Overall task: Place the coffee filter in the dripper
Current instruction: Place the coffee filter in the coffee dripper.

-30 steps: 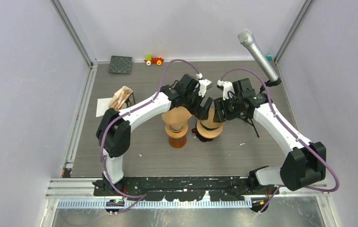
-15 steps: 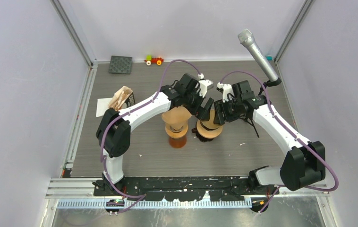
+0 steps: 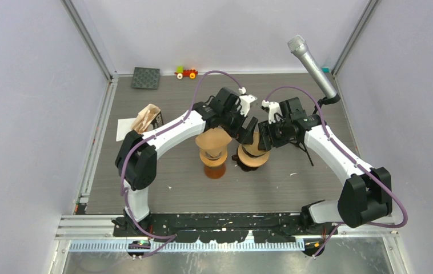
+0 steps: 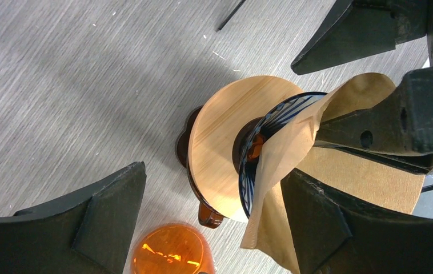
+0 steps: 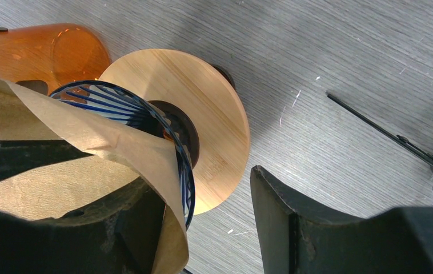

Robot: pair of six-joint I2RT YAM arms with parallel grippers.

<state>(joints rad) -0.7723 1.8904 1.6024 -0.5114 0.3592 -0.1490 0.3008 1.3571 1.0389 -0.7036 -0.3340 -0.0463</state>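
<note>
The dripper [image 4: 248, 165] is a blue wire cone on a round wooden disc [image 4: 220, 142], standing upright on the table; it also shows in the right wrist view [image 5: 117, 103] and the top view [image 3: 252, 155]. A brown paper coffee filter [image 4: 288, 148] sits partly in the cone, its edge folded over the rim [image 5: 140, 154]. My left gripper [image 4: 213, 171] is open, its jaws either side of the dripper rim and filter. My right gripper [image 5: 200, 177] is open, one finger [image 5: 128, 228] under the filter's flap at the cone mouth. Both grippers meet over the dripper in the top view [image 3: 254, 134].
An amber glass vessel [image 3: 214, 162] with a tan cone on top stands just left of the dripper. A microphone [image 3: 312, 65] on a thin black stand is at the back right. A holder of brown filters [image 3: 147, 119], a black pad [image 3: 146, 77] and a toy train [image 3: 186, 72] lie at the back left.
My right gripper has edged slightly down toward the dripper. The left arm, dripper and filter look unchanged.
</note>
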